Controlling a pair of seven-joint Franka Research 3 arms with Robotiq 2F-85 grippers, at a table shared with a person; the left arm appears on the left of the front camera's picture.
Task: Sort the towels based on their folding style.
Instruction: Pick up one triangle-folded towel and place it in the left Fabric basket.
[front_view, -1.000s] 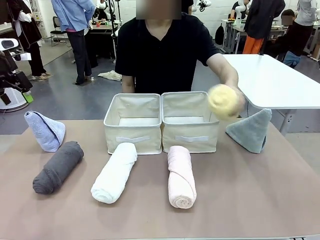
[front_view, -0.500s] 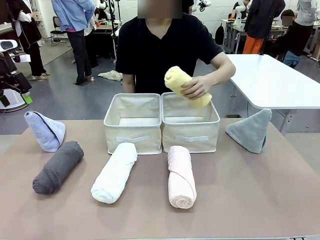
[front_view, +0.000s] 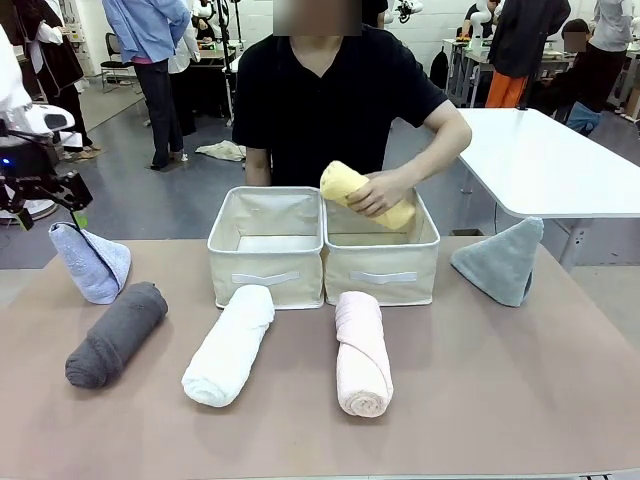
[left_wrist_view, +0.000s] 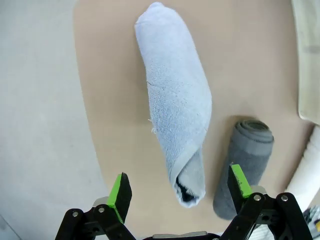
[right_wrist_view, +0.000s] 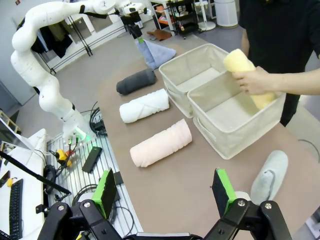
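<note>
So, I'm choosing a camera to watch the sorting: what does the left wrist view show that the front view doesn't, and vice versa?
Left wrist view: the dark hollow in the blue towel's near end, framed by the open left jaws. Front view: a person's hand holding the yellow roll over the right basket, plus the pink roll and grey-green towel. Both: the blue towel, the dark grey roll.

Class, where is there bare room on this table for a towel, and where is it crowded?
Bare: the right front of the table, between the pink roll and the grey-green triangle. Crowded: the left, with lavender triangle, dark grey roll and white roll.
</note>
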